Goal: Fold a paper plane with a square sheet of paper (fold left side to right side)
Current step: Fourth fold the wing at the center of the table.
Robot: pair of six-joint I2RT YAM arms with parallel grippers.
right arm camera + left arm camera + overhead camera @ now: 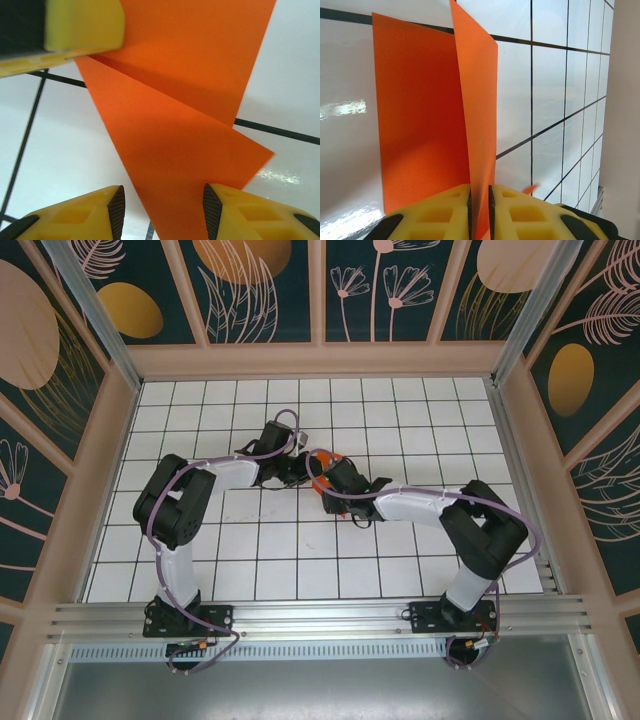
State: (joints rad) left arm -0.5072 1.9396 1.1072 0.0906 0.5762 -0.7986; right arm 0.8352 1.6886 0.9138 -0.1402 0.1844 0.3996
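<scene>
Where the arms (400, 502) meet over the table (300, 560), they hide most of the orange paper (320, 462). The left gripper (480, 202) clamps its upright fold; the right gripper (164, 205) stands parted around its cut-off tip.

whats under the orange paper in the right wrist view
The white gridded table shows around the orange paper. The patch of table directly beneath the sheet is covered, so anything lying there cannot be seen.

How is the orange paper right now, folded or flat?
Folded. In the left wrist view the paper has two layers meeting along a crease, and the jaws of the left gripper pinch it.
</scene>
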